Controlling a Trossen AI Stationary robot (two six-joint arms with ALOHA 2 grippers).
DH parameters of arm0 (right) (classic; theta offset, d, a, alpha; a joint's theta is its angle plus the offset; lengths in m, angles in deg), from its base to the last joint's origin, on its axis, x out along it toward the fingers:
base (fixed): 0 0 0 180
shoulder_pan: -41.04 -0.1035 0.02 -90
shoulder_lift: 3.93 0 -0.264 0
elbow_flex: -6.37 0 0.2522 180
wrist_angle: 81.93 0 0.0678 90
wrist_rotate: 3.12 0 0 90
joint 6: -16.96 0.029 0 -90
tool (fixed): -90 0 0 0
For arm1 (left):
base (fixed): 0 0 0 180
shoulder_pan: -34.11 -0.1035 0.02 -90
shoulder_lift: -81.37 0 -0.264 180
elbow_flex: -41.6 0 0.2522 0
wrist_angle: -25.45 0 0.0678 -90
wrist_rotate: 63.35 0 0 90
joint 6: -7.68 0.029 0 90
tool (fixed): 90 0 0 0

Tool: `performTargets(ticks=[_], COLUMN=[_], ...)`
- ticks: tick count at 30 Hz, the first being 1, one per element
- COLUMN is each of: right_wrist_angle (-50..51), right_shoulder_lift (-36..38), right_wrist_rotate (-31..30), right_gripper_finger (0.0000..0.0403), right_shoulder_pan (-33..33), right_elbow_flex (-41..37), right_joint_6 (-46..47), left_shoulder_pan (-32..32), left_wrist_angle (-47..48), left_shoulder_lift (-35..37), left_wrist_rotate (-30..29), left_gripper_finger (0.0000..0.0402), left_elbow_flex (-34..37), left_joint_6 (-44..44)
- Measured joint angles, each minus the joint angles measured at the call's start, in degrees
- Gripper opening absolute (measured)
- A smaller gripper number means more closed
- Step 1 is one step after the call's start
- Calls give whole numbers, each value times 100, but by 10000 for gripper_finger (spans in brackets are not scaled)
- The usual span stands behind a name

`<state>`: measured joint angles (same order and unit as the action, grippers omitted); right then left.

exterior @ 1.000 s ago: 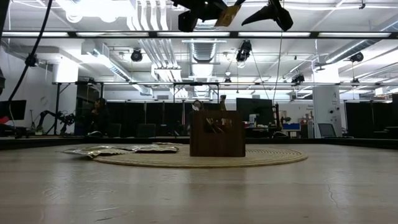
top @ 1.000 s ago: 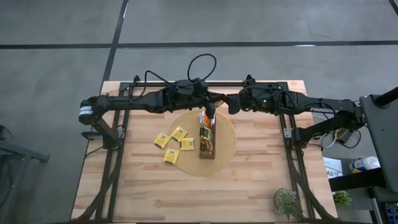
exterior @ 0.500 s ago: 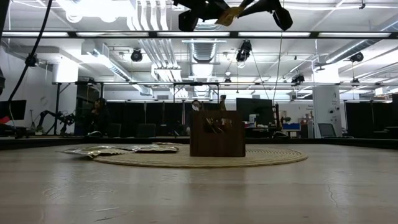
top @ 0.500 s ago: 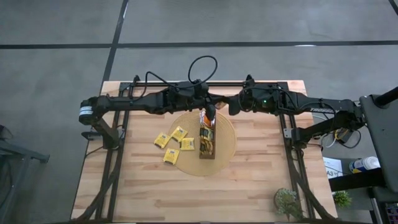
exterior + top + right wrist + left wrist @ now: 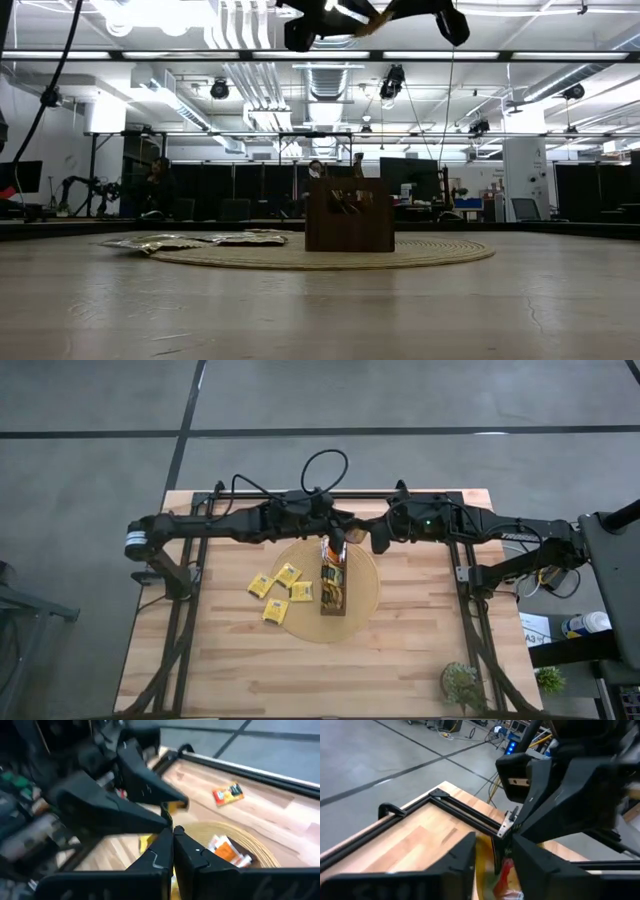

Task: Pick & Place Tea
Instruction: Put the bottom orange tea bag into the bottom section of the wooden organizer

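Observation:
My left gripper [image 5: 342, 538] is opening around a yellow and orange tea sachet [image 5: 492, 865], high above the far end of the long dark-brown tray [image 5: 333, 585]. My right gripper [image 5: 362, 536] meets it from the table's right and is shut on the same sachet [image 5: 175, 806]. The tray stands on the round tan disc [image 5: 365, 595] with several sachets upright in it. Several yellow sachets [image 5: 280, 592] lie flat on the disc's left edge and on the table. An orange sachet [image 5: 228, 793] lies flat on the wood. My left gripper is letting go of the sachet's lower part [image 5: 495, 870] between its two fingers, coming level from the table's left. The sachet is lifted clear, high above the tray, standing on edge. My right gripper pinches the sachet's free edge [image 5: 496, 842] with its fingertips [image 5: 508, 822], coming level from the table's right, opposite the left fingers. How far the sachet reaches between them is hidden by the fingers.
Black frame rails [image 5: 190, 590] run along the table's left, right and far sides. A small green plant [image 5: 462, 685] stands at the near right corner. Bare wood lies in front of the disc [image 5: 320, 670].
My right gripper has kept about in place by my left gripper and has shut, and its fingertips have come onto the sachet that my left gripper is letting go of in the air. My left gripper and the sachet have kept about still.

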<state>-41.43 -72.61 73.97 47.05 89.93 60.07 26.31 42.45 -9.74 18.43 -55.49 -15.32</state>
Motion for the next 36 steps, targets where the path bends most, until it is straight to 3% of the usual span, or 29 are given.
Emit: performTargets(ticks=[6,11,21,30,36], right_wrist_angle=[298,315,313,322,351], right_shoulder_lift=[92,98,98,98,98], right_wrist_rotate=[208,722,1026,1676,2355], right_gripper_finger=[8,8,8,8,8], right_shoulder_pan=[6,2,0,-1,-6], right_elbow_flex=[5,5,5,5,5], right_joint_6=[-516,-1211,-1808,-2413,-2960], left_shoulder_pan=[-81,-152,-159,-159,-159], left_wrist_angle=[379,777,1012,1094,1096], left_shoulder_lift=[253,423,523,525,525], left_wrist_rotate=[16,-7,200,1423,1834], left_gripper_finger=[214,260,264,264,264], left_elbow_flex=[0,0,0,0,0], left_joint_6=[-326,-370,-565,-608,-598])
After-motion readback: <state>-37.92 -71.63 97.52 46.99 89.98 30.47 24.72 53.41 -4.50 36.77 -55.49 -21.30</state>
